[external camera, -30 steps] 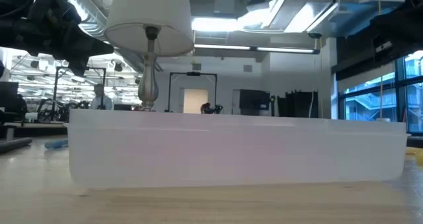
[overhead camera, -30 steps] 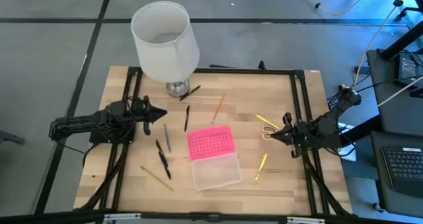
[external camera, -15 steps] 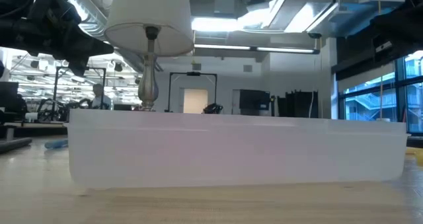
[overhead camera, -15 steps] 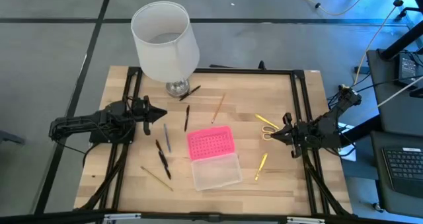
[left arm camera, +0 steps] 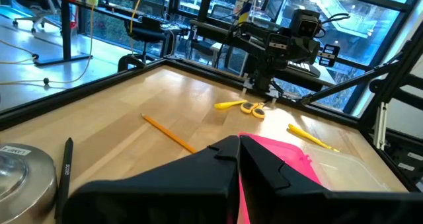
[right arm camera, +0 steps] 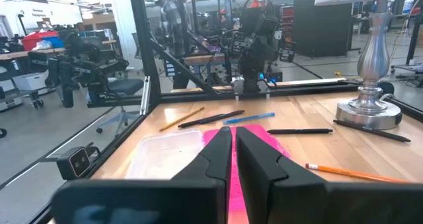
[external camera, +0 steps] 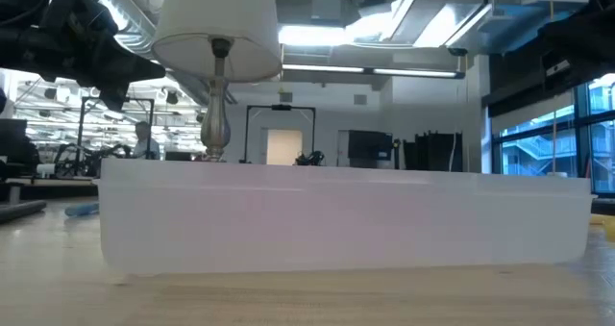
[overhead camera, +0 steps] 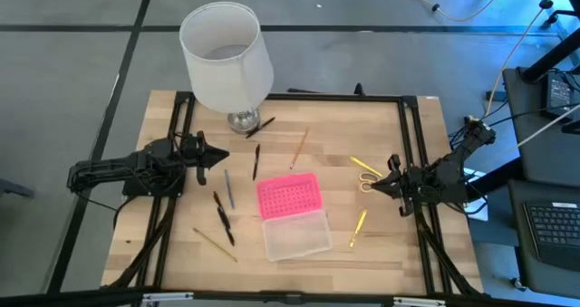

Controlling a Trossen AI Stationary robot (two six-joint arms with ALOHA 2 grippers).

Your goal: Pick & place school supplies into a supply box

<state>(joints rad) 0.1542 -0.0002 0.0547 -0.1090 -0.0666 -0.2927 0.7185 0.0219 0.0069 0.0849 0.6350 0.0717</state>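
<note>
The small plastic supply box [overhead camera: 292,215], pink dotted lid open beside its clear base, lies at the wooden table's [overhead camera: 399,253] centre (nothing visible inside). Pens, pencils and yellow-handled scissors [overhead camera: 366,177] lie scattered around it. The left gripper [overhead camera: 221,156] and right gripper [overhead camera: 372,187] hover at opposite edges, fingers together, holding nothing.

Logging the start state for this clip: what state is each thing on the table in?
supply box: open, pink lid flat, clear base looks empty
scissors: on the table, apart from the box
lamp: upright
left tool: shut, empty
right tool: shut, empty
</note>
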